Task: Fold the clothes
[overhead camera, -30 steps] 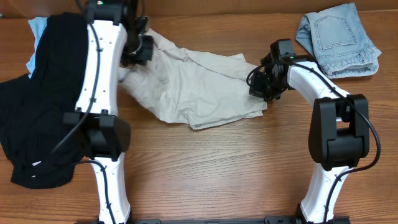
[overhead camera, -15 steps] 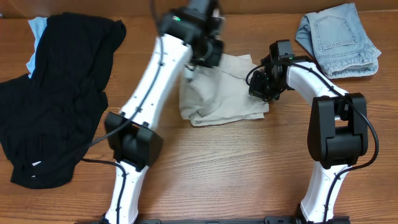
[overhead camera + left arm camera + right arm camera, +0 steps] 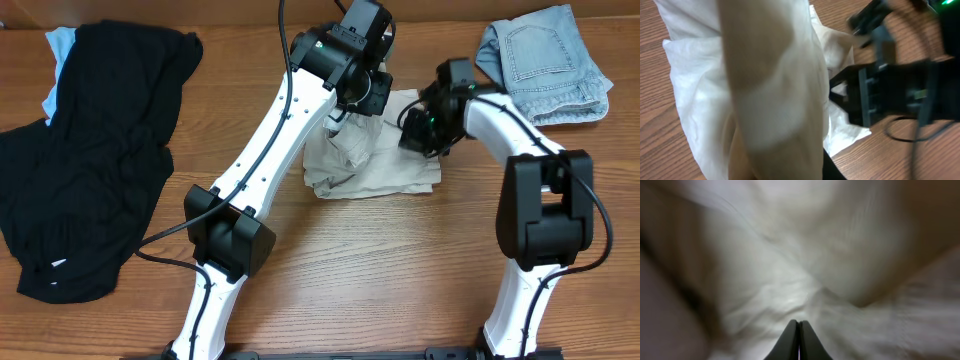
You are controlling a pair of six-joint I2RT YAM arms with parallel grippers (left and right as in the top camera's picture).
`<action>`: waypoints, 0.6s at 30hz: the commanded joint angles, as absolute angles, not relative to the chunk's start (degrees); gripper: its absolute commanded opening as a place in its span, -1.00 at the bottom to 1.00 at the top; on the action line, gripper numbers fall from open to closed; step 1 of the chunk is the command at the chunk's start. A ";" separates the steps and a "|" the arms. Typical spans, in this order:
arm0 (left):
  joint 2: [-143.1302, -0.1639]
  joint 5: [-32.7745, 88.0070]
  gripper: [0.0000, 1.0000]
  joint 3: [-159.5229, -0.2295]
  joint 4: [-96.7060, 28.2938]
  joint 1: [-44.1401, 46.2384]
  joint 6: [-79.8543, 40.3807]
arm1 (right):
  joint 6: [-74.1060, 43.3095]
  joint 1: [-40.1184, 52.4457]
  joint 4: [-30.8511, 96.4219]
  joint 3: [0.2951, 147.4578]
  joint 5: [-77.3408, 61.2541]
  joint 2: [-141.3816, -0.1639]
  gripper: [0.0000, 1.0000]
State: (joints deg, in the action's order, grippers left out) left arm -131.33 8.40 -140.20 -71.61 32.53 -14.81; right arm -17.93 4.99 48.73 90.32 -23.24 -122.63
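— Beige cloth is the thing to watch. From above, the pale beige cotton shorts (image 3: pixel 385 172) lie bunched on the brown wooden counter (image 3: pixel 380 270), between both arms. The left pincer (image 3: pixel 347 115) has a flap lifted over them.
— And the right pincer (image 3: pixel 413 135)?
— Low, at the shorts' right edge. From the left wrist, cloth hangs across the lens. The fingers are hidden, but the fabric looks clamped.
— Right wrist?
— Fingers pressed fully together against pale cloth. Whether any is pinched, I can't tell.
— Risk?
— If that edge isn't pinned, I'd guess the flap drags the pile along and the fold lands crooked.
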 commanded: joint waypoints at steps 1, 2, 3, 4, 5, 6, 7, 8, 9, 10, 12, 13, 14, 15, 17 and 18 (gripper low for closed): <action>-130.96 8.40 -0.68 -140.73 -70.81 32.71 -15.51 | -17.98 0.45 52.31 99.15 -25.19 -113.97 -0.69; -130.96 8.43 -0.67 -140.73 -70.72 32.75 -15.51 | -17.98 -0.99 54.26 101.36 -25.19 -112.18 -0.56; -130.96 8.43 -0.66 -140.73 -70.59 32.77 -15.51 | -17.98 -2.31 55.72 103.18 -25.19 -110.72 -0.42; -130.96 8.45 -0.63 -140.73 -70.41 32.82 -15.53 | -17.96 -3.70 57.12 104.90 -25.19 -109.27 -0.28; -130.96 8.58 -0.58 -140.73 -70.17 32.82 -15.73 | -17.93 -5.08 58.37 106.43 -25.19 -107.96 -0.19; -130.96 8.60 -0.42 -140.73 -69.93 32.82 -16.14 | -17.78 -6.33 59.40 107.63 -25.19 -106.76 -0.13; -130.96 8.60 -0.04 -140.73 -69.63 32.82 -16.86 | -17.74 -7.51 60.36 108.64 -25.17 -105.62 -0.04; -130.96 8.62 0.74 -140.73 -69.21 32.84 -17.17 | -17.74 -8.71 61.17 109.40 -25.17 -104.57 0.03; -130.96 8.62 1.00 -140.73 -68.58 32.88 -17.19 | -17.74 -9.67 61.73 109.73 -25.17 -103.63 0.08; -130.96 8.58 1.00 -140.73 -67.96 32.88 -17.17 | -17.65 -10.46 62.22 109.73 -25.17 -102.80 0.19; -130.96 8.27 0.99 -140.73 -66.08 32.86 -15.97 | -16.69 -11.46 63.51 109.73 -25.17 -102.32 0.38; -130.96 7.90 1.00 -140.73 -65.32 32.73 -14.70 | -15.90 -11.75 64.31 109.69 -25.12 -102.35 0.46; -130.93 7.27 1.00 -140.73 -64.58 32.49 -14.02 | -14.83 -11.86 65.12 109.25 -24.60 -102.45 0.54; -130.85 6.90 1.00 -140.75 -64.14 32.12 -13.87 | -14.52 -11.86 65.49 108.81 -24.08 -102.50 0.60; -130.58 6.87 1.00 -140.81 -63.59 30.94 -13.69 | -14.52 -11.81 66.17 107.07 -22.61 -102.67 0.66; -130.43 6.90 1.00 -140.88 -63.64 30.11 -13.69 | -14.46 -11.57 66.13 105.69 -22.50 -102.85 0.67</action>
State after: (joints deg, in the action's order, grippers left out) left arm -131.33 7.92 -140.22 -63.99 32.12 -15.46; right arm -15.97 -12.10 65.73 109.08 -24.25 -100.86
